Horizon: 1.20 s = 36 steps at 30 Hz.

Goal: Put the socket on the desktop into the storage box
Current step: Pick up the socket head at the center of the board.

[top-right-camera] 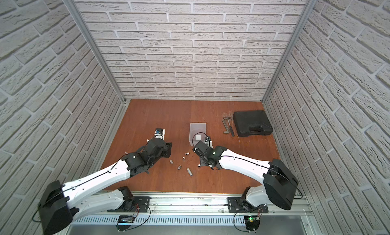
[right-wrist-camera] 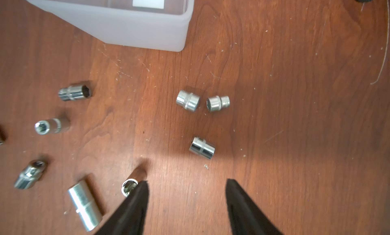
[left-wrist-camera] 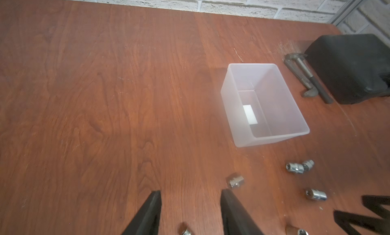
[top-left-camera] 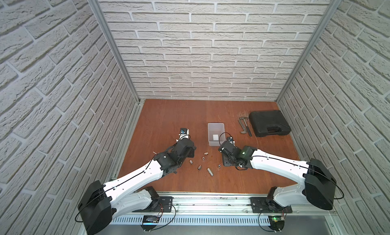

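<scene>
Bright, even overhead light in both top views; wide-angle lens bows the brick walls [top-left-camera: 52,75] at pic edges. Wrist views softer: left tool [left-wrist-camera: 192,191] edges blurred, dull sheen on bench [left-wrist-camera: 105,96] ahead of it. Soft shadow round right tool [right-wrist-camera: 186,181]; glare on sockets [right-wrist-camera: 187,101] ahead.

Storage box [right-wrist-camera: 118,27] cropped at the right wrist view's edge (socket [left-wrist-camera: 185,231] likewise, left wrist view)
</scene>
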Available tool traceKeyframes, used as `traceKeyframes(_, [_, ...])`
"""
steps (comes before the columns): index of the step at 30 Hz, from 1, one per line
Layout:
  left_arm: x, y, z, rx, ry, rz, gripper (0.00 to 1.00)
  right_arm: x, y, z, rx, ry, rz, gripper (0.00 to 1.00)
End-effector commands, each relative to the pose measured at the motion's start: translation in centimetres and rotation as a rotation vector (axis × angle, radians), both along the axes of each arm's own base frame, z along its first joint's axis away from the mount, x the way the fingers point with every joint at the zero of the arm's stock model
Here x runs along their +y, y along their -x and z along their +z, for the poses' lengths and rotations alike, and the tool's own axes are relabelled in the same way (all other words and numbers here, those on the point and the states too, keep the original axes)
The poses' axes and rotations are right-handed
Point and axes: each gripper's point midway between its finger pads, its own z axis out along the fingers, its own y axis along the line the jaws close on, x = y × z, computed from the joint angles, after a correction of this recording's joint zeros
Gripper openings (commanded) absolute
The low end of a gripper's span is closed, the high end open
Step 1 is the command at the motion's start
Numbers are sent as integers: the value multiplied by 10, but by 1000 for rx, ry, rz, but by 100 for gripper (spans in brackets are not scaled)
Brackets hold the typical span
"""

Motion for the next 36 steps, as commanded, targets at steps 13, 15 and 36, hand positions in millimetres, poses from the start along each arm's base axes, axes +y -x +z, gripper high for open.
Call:
traceKeyframes(13, [23,23,-17,5,39,11,60,-15,-22,-16,-6,58,-208,61])
traceKeyframes(15, [17,22,-22,22,45,-2,60,-13,-22,-22,7,53,-214,59])
traceKeyframes(36, [-3,16,-50,94,40,-30,57,-18,-17,-50,68,8,-223,50])
